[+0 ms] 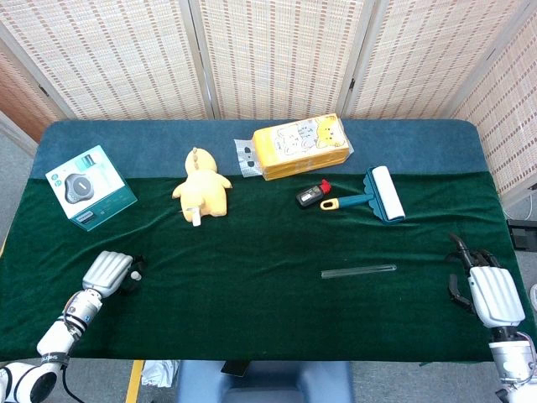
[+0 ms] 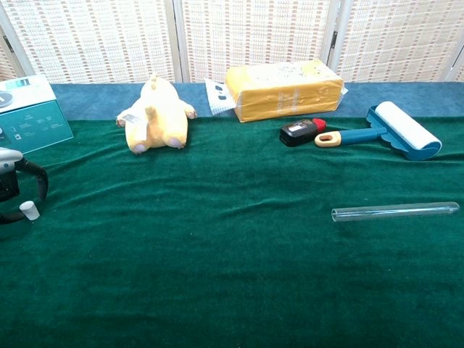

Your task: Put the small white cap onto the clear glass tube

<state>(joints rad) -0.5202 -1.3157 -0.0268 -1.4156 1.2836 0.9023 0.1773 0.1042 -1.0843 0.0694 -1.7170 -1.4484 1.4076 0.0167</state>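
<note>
The small white cap (image 2: 29, 210) stands on the green cloth at the front left. My left hand (image 1: 109, 270) is at it. Its dark fingers (image 2: 38, 183) curl around the cap from above and below, with their tips against its sides. In the head view the cap (image 1: 138, 274) is a white speck just past the hand. The clear glass tube (image 1: 358, 271) lies flat on the cloth right of centre, also seen in the chest view as the tube (image 2: 395, 212). My right hand (image 1: 487, 294) is held in the air near the table's right edge, fingers apart and empty, well right of the tube.
Along the back are a teal box (image 1: 91, 186), a yellow plush toy (image 1: 201, 188), a yellow packet (image 1: 302, 147), a small black and red device (image 1: 311, 196) and a teal lint roller (image 1: 376, 195). The table's front edge (image 1: 268, 359) runs just in front of both hands.
</note>
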